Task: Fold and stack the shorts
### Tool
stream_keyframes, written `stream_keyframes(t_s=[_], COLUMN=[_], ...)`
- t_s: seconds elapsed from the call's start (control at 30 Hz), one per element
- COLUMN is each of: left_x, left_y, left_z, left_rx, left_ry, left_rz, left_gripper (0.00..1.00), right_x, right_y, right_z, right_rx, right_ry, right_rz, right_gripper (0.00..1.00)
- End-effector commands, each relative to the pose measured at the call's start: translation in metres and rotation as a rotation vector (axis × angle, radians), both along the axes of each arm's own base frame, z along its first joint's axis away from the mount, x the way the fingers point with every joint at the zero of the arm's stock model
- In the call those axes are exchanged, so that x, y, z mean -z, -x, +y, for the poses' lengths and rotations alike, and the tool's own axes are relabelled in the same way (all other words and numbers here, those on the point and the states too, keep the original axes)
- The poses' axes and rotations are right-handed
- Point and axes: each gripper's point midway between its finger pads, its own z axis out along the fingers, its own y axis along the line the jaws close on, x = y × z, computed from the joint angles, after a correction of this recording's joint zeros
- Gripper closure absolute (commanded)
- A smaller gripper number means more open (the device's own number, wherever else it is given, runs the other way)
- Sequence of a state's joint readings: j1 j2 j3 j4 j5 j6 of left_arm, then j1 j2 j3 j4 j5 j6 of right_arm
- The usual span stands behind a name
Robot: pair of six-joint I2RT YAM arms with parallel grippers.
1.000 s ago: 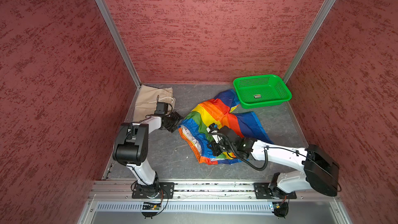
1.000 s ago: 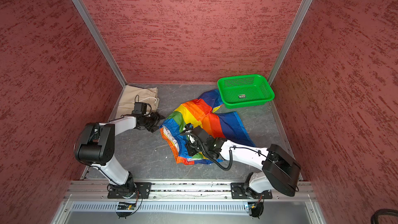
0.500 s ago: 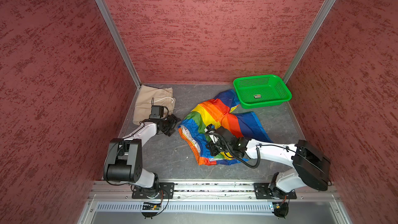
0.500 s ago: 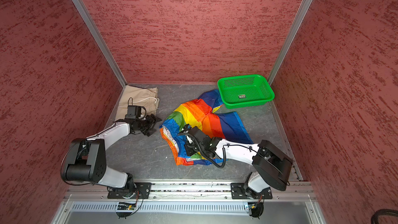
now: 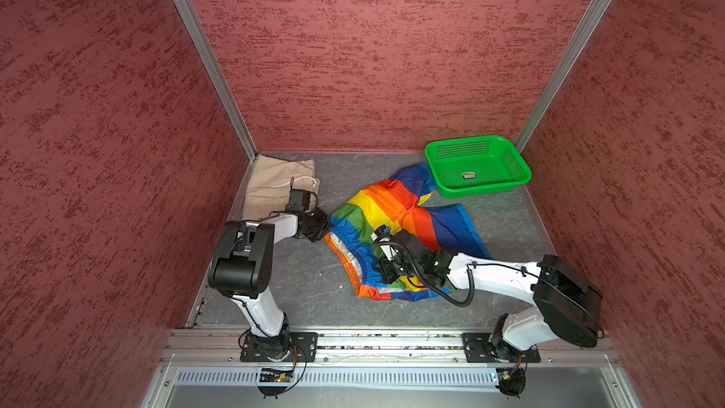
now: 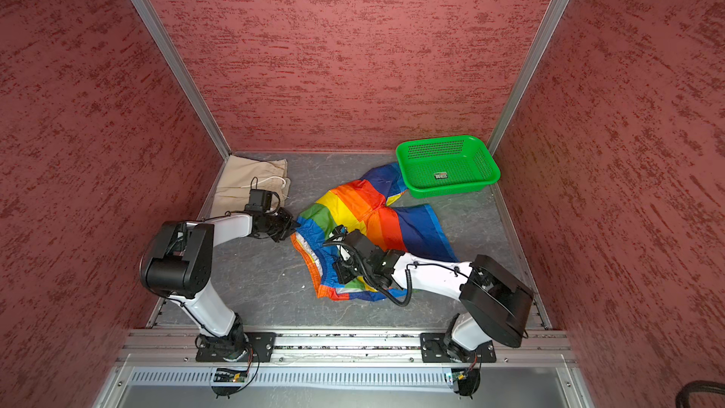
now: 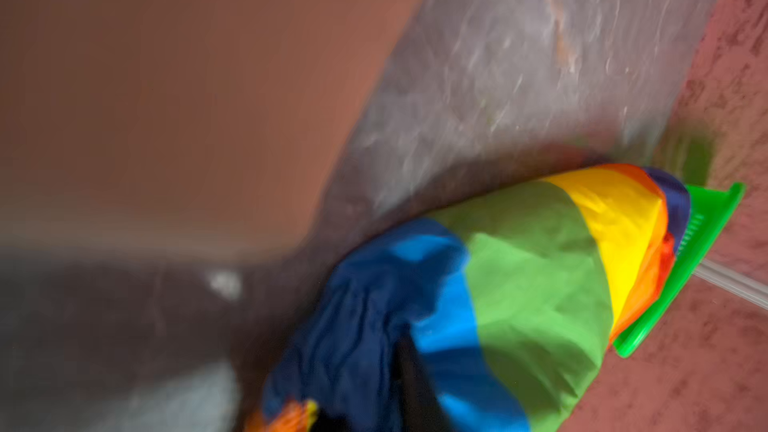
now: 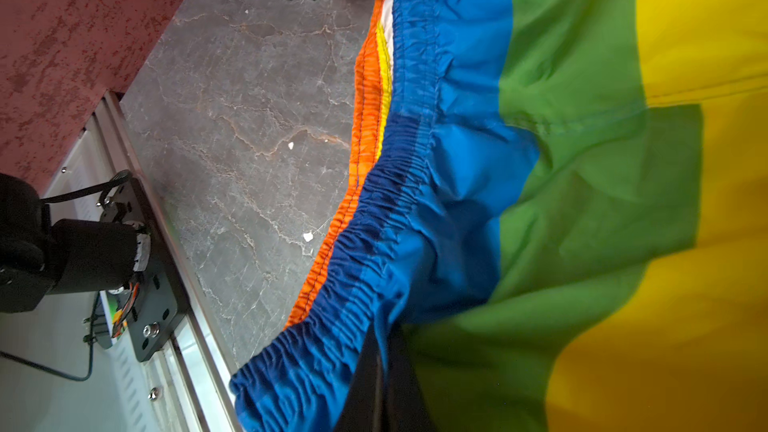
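The rainbow-striped shorts [image 5: 392,206] [image 6: 353,206] lie spread and rumpled in the middle of the floor, with one blue leg reaching under the basket's near side. My left gripper [image 5: 323,225] [image 6: 292,227] is closing on their left waistband corner; in the left wrist view, blue cloth [image 7: 365,326] wraps its dark finger [image 7: 409,367]. Nearer the front, my right gripper [image 5: 382,268] [image 6: 339,270] [image 8: 380,351] is shut on the blue gathered waistband [image 8: 374,222]. The beige shorts [image 5: 274,182] [image 6: 243,178] lie folded in the back left corner, with the white drawstring on top.
A green perforated basket [image 5: 482,190] [image 6: 447,190] stands at the back right with a small label inside. Red textured walls close in three sides. A metal rail [image 5: 392,341] with both arm bases runs along the front edge.
The left gripper was open just left of the rainbow shorts; it is now closing on the waistband corner. The right gripper stays shut on the waistband.
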State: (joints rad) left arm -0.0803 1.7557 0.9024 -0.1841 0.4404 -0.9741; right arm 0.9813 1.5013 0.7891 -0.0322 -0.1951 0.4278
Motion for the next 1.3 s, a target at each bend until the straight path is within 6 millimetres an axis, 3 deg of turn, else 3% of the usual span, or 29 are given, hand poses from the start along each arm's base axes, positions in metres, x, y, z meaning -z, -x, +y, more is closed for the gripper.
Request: stream_keyframes(t_s=[0.0,0.13,0.3,0.4,0.53,0.67,0.83,0.93,1.03,1.17,1.27], left_x=[-0.014,-0.028,-0.030,-0.026,-0.020,-0.014,-0.019,-0.029,-0.039,-0.048,-0.049], left_y=[-0.028,-0.055,-0.081,-0.093,-0.101,-0.106,-0.122,-0.132,-0.138,-0.138,-0.136], left_z=[0.010,0.015,0.015,0.012,0.011,0.014,0.024,0.030,0.032,0.031,0.028], left_rx=[-0.010,-0.012,-0.028,-0.045,-0.063,-0.077,-0.120,-0.128,-0.111,-0.081,-0.061], left_ry=[-0.053,-0.077,-0.050,-0.007,0.044,0.083,0.168,0.221,0.256,0.270,0.287], left_rz=[-0.081,-0.142,-0.186,-0.205,-0.216,-0.222,-0.261,-0.299,-0.324,-0.337,-0.337], left_gripper=[0.99,1.00,1.00,1.00,1.00,1.00,1.00,1.00,1.00,1.00,1.00], right_x=[-0.025,-0.038,-0.032,-0.013,0.025,0.039,0.051,0.044,0.020,-0.015,-0.028], right_y=[0.015,0.031,0.051,0.054,0.042,0.038,0.033,0.026,0.009,-0.038,-0.087], right_z=[0.016,0.031,0.060,0.082,0.105,0.122,0.127,0.123,0.112,0.066,0.003], right_rx=[-0.083,-0.181,-0.312,-0.365,-0.387,-0.426,-0.447,-0.418,-0.351,-0.153,0.075], right_ry=[-0.093,-0.134,-0.086,-0.034,0.055,0.071,0.113,0.118,0.089,0.037,0.037], right_rz=[0.029,0.060,0.054,0.055,0.060,0.046,0.033,-0.005,-0.063,-0.082,-0.089], right_gripper=[1.00,1.00,1.00,1.00,1.00,1.00,0.99,0.66,0.48,0.40,0.38])
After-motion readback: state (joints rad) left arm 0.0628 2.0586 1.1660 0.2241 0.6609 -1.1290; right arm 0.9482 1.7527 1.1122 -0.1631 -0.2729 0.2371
